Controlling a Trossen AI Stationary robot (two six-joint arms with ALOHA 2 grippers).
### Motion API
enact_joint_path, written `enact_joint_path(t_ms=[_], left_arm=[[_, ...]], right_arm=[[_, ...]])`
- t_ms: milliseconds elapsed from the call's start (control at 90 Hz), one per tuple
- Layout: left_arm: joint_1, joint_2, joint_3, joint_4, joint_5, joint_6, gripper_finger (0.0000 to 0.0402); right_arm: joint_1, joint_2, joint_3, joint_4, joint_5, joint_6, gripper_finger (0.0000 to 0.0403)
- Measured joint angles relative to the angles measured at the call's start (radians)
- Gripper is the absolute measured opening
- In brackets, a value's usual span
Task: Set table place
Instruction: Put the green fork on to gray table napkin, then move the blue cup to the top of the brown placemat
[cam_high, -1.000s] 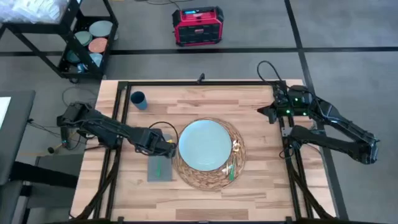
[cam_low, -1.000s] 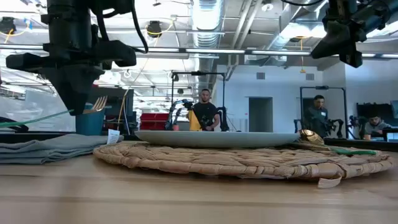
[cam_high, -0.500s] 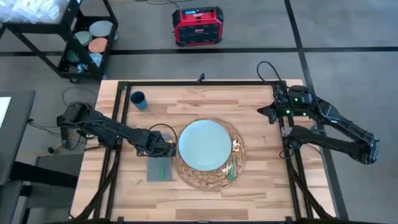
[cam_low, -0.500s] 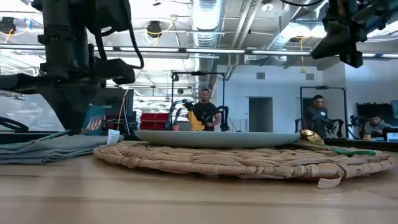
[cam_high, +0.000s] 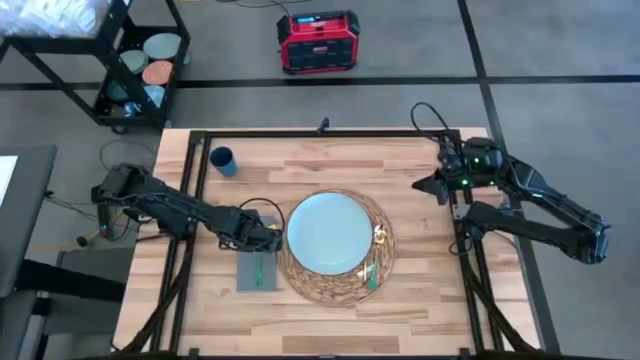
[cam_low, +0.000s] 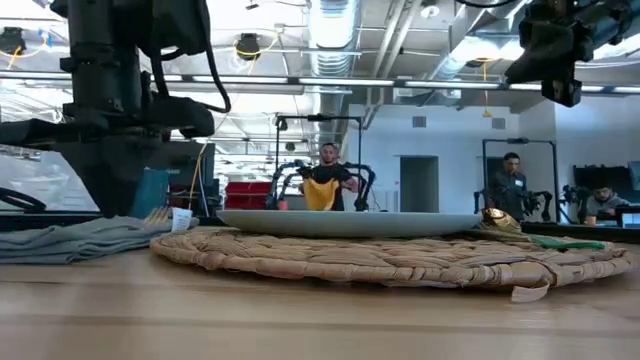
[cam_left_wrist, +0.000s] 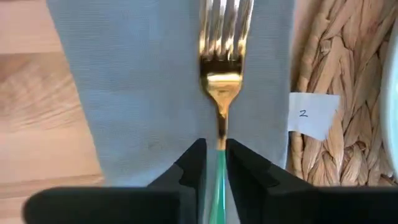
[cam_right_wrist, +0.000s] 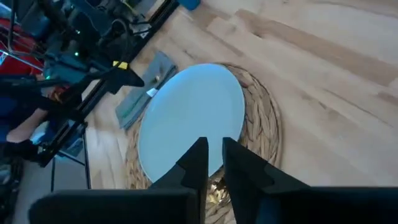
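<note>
On the table (cam_high: 330, 165), from above, the left gripper (cam_high: 272, 240) sits over the napkin (cam_high: 256, 270), just left of the mat (cam_high: 380, 262) and plate (cam_high: 328, 232); bare planks lie beyond. At its wrist, narrowed fingers (cam_left_wrist: 194, 163) pinch the fork (cam_left_wrist: 222, 74). The right gripper (cam_high: 428, 183) hangs near the right edge, fingers nearly together, holding nothing.

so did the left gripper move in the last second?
Not visibly. In the high view the left gripper stayed over the napkin, beside the mat.

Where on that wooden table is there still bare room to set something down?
Bare planks lie between the small dark blue cup and the right gripper, and along the near edge. It is crowded where the left gripper holds the green-handled fork over the grey napkin beside the straw mat.
</note>
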Motion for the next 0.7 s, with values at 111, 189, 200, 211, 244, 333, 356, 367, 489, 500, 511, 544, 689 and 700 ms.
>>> enact_joint_path(t_ms=[111, 189, 200, 211, 244, 333, 356, 367, 489, 500, 511, 544, 689, 700], left_arm=[[0.008, 0.000, 0.000, 0.002, -0.002, 0.013, 0.0075], [0.009, 0.000, 0.000, 0.031, -0.002, 0.022, 0.0088], [0.009, 0.000, 0.000, 0.039, -0.002, 0.025, 0.0089], [0.009, 0.000, 0.000, 0.047, -0.002, 0.029, 0.0091], [0.009, 0.000, 0.000, 0.077, -0.002, 0.040, 0.0095], [0.014, 0.000, 0.005, 0.166, -0.003, 0.081, 0.0100], [0.018, 0.000, 0.013, 0.173, -0.003, 0.099, 0.0100], [0.022, 0.000, 0.018, 0.174, -0.002, 0.111, 0.0100], [0.109, -0.016, 0.110, 0.084, -0.012, 0.267, 0.0081], [0.119, -0.019, 0.122, 0.071, -0.016, 0.286, 0.0078], [0.130, -0.022, 0.134, 0.059, -0.021, 0.305, 0.0075], [0.161, -0.034, 0.173, 0.027, -0.040, 0.370, 0.0066], [0.318, -0.081, 0.344, -0.170, -0.203, 0.726, 0.0026], [0.332, -0.084, 0.356, -0.182, -0.219, 0.759, 0.0024]], right_arm=[[0.000, 0.000, 0.000, 0.000, 0.000, -0.003, 0.0048], [0.000, 0.000, 0.000, -0.002, 0.000, -0.003, 0.0050], [0.000, 0.000, 0.000, -0.004, 0.000, -0.003, 0.0050], [0.000, 0.000, 0.000, -0.005, 0.000, -0.003, 0.0050], [0.000, 0.000, 0.000, -0.013, 0.003, -0.003, 0.0049], [0.000, 0.004, 0.000, -0.043, 0.052, 0.013, 0.0041], [0.000, 0.008, 0.000, -0.049, 0.075, 0.022, 0.0036], [0.000, 0.009, 0.000, -0.052, 0.087, 0.024, 0.0033], [-0.001, 0.027, 0.000, -0.053, 0.136, 0.006, 0.0005], [0.000, 0.028, 0.000, -0.050, 0.136, 0.003, 0.0004], [0.000, 0.029, 0.000, -0.046, 0.136, -0.001, 0.0005], [0.000, 0.030, 0.000, -0.036, 0.136, -0.005, 0.0007], [0.001, 0.034, 0.000, -0.010, 0.136, -0.014, 0.0025], [0.001, 0.034, 0.000, -0.011, 0.136, -0.017, 0.0026]])
